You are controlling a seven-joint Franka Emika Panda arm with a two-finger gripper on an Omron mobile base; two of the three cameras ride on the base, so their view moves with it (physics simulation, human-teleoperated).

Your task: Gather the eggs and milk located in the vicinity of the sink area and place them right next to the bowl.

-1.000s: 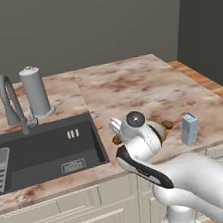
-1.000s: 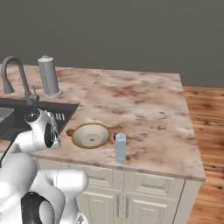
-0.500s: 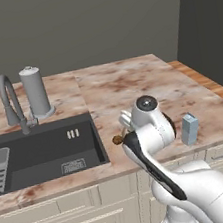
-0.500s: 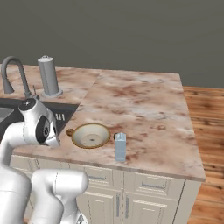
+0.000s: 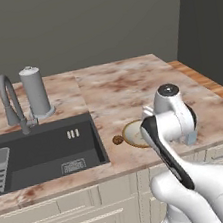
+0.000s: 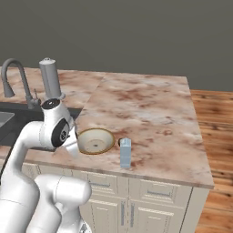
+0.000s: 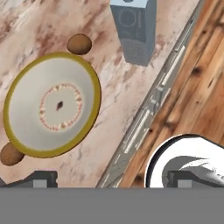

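Note:
The cream bowl point(image 7: 30, 109) with its tan-gold rim lies on the marble counter just above my gripper point(image 7: 116, 179), which is open and holds nothing. One brown egg point(image 7: 79, 43) rests against the bowl's far rim and another egg point(image 7: 9, 154) against its near left rim. The pale blue-grey milk point(image 7: 135, 28) carton stands upright a little beyond the bowl, near the counter's edge. From the base, the bowl point(image 6: 95, 141) and milk point(image 6: 125, 153) sit side by side at the front edge. An egg point(image 5: 118, 140) lies left of the bowl point(image 5: 132, 133), which my arm partly hides. The sink point(image 5: 43, 151) is to the left.
A grey arched faucet point(image 5: 11, 103) and a tall grey cylinder point(image 5: 36, 92) with a white cap stand behind the sink. The marble counter point(image 6: 150, 104) stretches back and right. Beyond the counter's front edge lies wooden floor point(image 7: 197, 87).
My arm has swung right and lifted, and in the left base view it now covers part of the bowl and the milk. The bowl, eggs and milk have not moved.

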